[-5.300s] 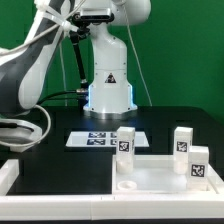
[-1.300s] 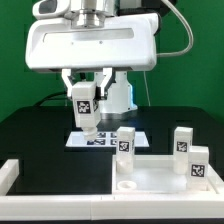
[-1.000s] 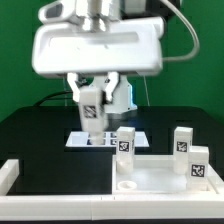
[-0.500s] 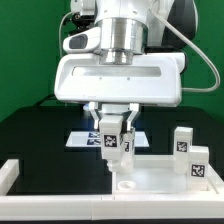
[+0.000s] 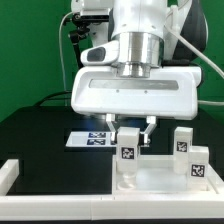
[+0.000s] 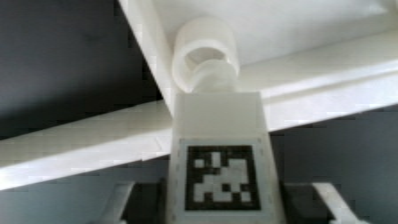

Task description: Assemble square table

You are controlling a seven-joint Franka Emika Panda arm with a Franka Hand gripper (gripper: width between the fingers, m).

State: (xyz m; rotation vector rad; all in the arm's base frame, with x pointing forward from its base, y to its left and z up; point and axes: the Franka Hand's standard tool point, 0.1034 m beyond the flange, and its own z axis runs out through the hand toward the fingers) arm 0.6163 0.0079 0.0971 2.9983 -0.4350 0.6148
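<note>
marker board [image 5: 88, 139] flat on black table, partly hidden behind arm | gripper [image 5: 128, 148] now lower and further to exterior view's right than 0.5 s ago, clamped on tagged leg [image 5: 127, 157] over near-left corner hole [image 6: 205, 60] of square top [image 5: 165, 176] | two legs [image 5: 183, 141] [image 5: 199, 163] upright, unmoved

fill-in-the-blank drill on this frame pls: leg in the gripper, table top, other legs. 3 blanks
1. The gripper is shut on a white ____ that carries a black-and-white tag.
2. In the wrist view, the held leg points at a round ____ in the corner of the table top.
3. In the exterior view, ____ other legs stand upright on the exterior view's right.

Missing words: leg; hole; two
</note>
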